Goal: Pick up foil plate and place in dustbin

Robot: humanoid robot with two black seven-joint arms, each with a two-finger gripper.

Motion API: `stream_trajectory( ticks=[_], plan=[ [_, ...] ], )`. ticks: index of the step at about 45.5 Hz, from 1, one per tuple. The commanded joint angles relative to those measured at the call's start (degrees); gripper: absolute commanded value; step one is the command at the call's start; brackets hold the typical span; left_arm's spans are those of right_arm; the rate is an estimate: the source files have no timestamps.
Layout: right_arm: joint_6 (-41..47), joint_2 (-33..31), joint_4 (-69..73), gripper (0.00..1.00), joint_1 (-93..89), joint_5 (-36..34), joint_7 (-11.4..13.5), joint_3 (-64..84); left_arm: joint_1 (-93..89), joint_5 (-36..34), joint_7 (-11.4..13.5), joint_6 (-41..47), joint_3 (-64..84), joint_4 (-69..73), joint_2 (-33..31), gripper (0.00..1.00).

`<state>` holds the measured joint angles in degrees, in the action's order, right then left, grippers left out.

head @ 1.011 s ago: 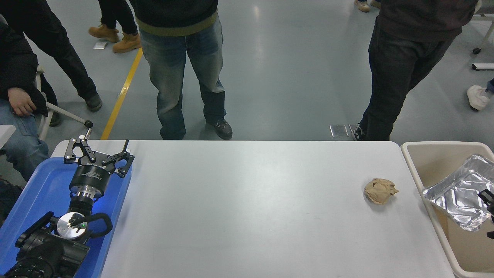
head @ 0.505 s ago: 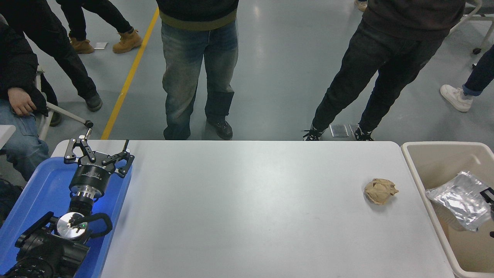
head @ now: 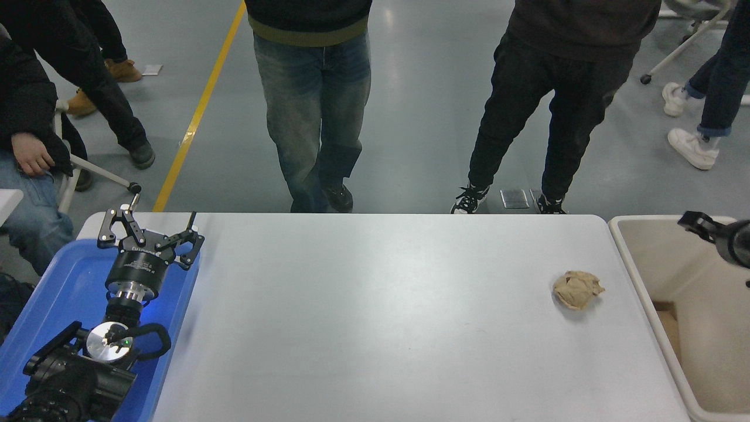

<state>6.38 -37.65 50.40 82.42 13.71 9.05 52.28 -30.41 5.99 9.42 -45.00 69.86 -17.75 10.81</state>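
Note:
The beige dustbin (head: 627, 246) stands at the table's right end, and only part of its inside shows. The foil plate is not visible in this view. My right gripper (head: 698, 225) pokes in from the right edge, above the bin's far part, mostly cut off by the picture. My left gripper (head: 150, 233) is parked at the lower left over the blue tray, open and empty.
A crumpled brown paper ball (head: 577, 289) lies on the white table (head: 375, 316) near the bin. A flat blue tray (head: 64, 293) sits under my left arm. Several people stand along the table's far side, and one sits at the far left.
The foil plate, held tilted over the bin before, has dropped out of sight. My right gripper has risen and moved toward the bin's far end. The people have shifted.

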Motion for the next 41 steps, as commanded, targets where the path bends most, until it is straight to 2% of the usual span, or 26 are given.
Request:
stream_trajectory(
  ticks=[1, 8, 12, 17, 26, 41],
  plan=[
    [14.4, 2.1, 21.1, 1.00, 23.7, 3.0, -0.3, 11.2, 0.1, 0.0, 0.0, 0.0, 0.0, 0.0, 0.1, 0.99],
    [27.2, 6.6, 28.0, 1.00, 32.3, 3.5, -0.3, 11.2, 0.1, 0.0, 0.0, 0.0, 0.0, 0.0, 0.0, 0.99],
    [30.3, 9.9, 32.3, 1.00, 36.7, 2.9, -0.3, 11.2, 0.1, 0.0, 0.1, 0.0, 0.0, 0.0, 0.0, 0.99],
    [30.8, 16.5, 36.2, 1.00, 40.7, 2.1, -0.3, 11.7, 0.1, 0.1, 0.1, 0.0, 0.0, 0.0, 0.0, 0.99],
    [30.7, 27.5, 36.1, 1.00, 44.0, -4.6, -0.3, 12.0, 0.1, 0.1, 0.1, 0.0, 0.0, 0.0, 0.0, 0.99],
    [30.7, 32.9, 36.2, 1.00, 44.3, -8.7, -0.7, 12.8, 0.1, 0.1, 0.1, 0.0, 0.1, 0.0, 0.0, 0.99]
  ],
)
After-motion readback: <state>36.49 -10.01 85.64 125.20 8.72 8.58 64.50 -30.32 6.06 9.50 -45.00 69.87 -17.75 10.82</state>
